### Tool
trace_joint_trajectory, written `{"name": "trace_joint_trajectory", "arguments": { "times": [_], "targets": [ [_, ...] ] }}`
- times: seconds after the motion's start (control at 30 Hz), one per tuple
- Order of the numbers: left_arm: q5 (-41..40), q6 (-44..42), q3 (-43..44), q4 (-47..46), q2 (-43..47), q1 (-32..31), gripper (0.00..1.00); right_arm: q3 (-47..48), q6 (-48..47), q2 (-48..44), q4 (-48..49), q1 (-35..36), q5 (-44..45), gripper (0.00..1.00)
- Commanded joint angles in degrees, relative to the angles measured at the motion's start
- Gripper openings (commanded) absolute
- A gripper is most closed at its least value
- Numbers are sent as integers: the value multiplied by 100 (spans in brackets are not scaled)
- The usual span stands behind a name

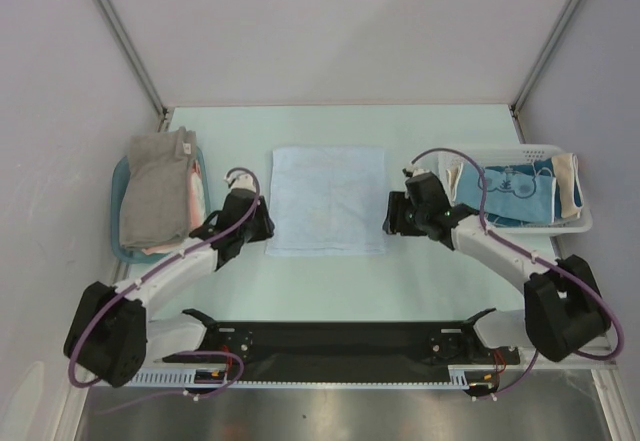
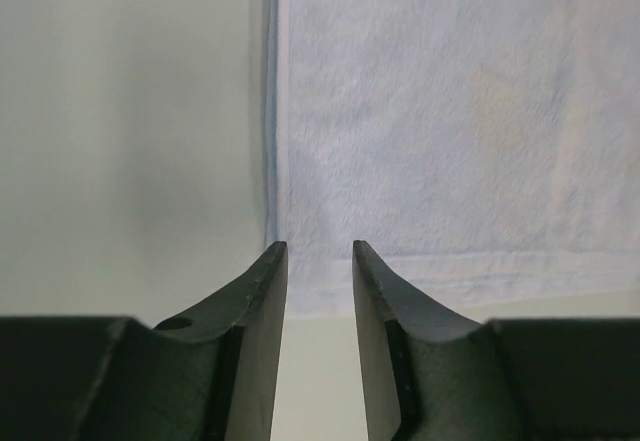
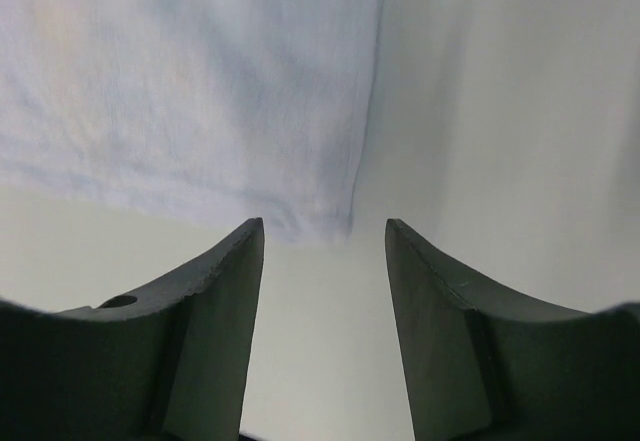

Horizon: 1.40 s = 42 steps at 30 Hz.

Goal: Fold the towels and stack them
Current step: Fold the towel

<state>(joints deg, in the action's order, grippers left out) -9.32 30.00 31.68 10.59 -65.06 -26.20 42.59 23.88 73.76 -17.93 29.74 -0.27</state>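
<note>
Overhead and close wrist views share the towel [image 1: 327, 199].

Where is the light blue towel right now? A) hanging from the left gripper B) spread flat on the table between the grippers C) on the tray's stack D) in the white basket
B: the light blue towel lies flat on the table, left gripper and right gripper open at its near corners.
</note>
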Motion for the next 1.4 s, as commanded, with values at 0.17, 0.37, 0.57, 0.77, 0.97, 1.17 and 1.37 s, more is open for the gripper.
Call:
{"name": "trace_joint_trajectory", "arguments": {
  "times": [0.17, 0.37, 0.57, 0.77, 0.97, 1.17, 1.37],
  "targets": [
    [-326, 33, 2435, -672, -2087, 833, 41, 2136, 161, 1693, 931, -1047, 80, 57],
    [184, -196, 4272, -401, -4065, 1406, 43, 3404, 293, 3397, 1187, -1496, -252, 57],
    [1178, -249, 5478, -374, -5340, 1644, 47, 4696, 451, 4724, 1293, -1717, -658, 58],
    [1626, -135, 5805, -462, -5815, 1828, 49, 5233, 723, 5315, 1292, -1796, -939, 59],
    [1933, -100, 5963, -540, -6018, 1908, 49, 5312, 916, 5526, 1407, -1805, -1019, 59],
    [2057, -47, 6130, -470, -6273, 1943, 47, 5409, 1005, 5764, 1389, -1813, -1054, 58],
    [2154, 41, 6376, -417, -6511, 1952, 44, 5532, 1040, 5913, 1380, -1866, -1071, 56]
  ]
}}
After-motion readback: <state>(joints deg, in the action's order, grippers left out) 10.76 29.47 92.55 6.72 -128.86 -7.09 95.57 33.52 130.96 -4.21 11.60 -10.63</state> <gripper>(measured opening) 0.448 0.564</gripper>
